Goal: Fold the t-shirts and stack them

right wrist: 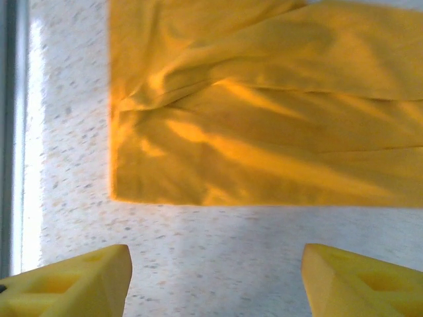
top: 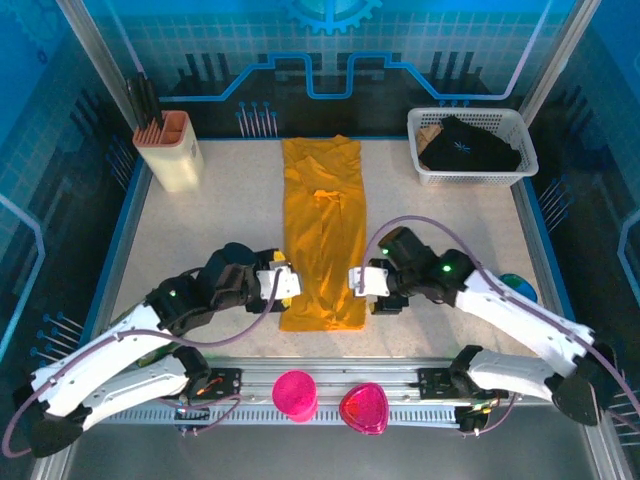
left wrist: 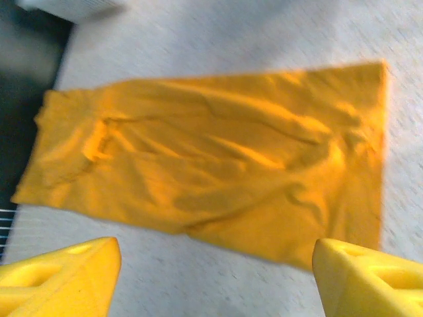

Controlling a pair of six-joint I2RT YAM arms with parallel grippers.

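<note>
Left gripper (top: pixel 291 284) stands wide open with nothing in it, and right gripper (top: pixel 356 281) matches it, jaws spread and empty, one on each side of the t-shirt's near end. Under both lies the speckled table (top: pixel 200 230). Running away between the grippers is the orange-yellow t-shirt (top: pixel 322 235), folded into one long narrow strip. The left wrist view is blurred: its yellow fingers (left wrist: pixel 59 277) are cut off at the bottom edge, bare table sits between them, and the wrinkled shirt (left wrist: pixel 211 165) lies just ahead, clear of the left tip but partly behind the right one. The right wrist view is sharper: a hem corner (right wrist: pixel 125 191) lies ahead of the fingers (right wrist: pixel 357 281), apart from them, with the rest of the cloth running out of frame. Far beyond the right gripper, a white basket (top: pixel 430 175) holds a dark garment (top: pixel 470 148) and a tan piece (top: pixel 430 133) I can't make out. Far beyond the left gripper stands a beige holder (top: pixel 175 160) with dark sticks (top: pixel 146 102) in it. Behind both grippers, at the rail, are two pink cups (top: pixel 295 393). A blue-green object (top: pixel 520 288) peeks out, half hidden, from behind the right arm.
</note>
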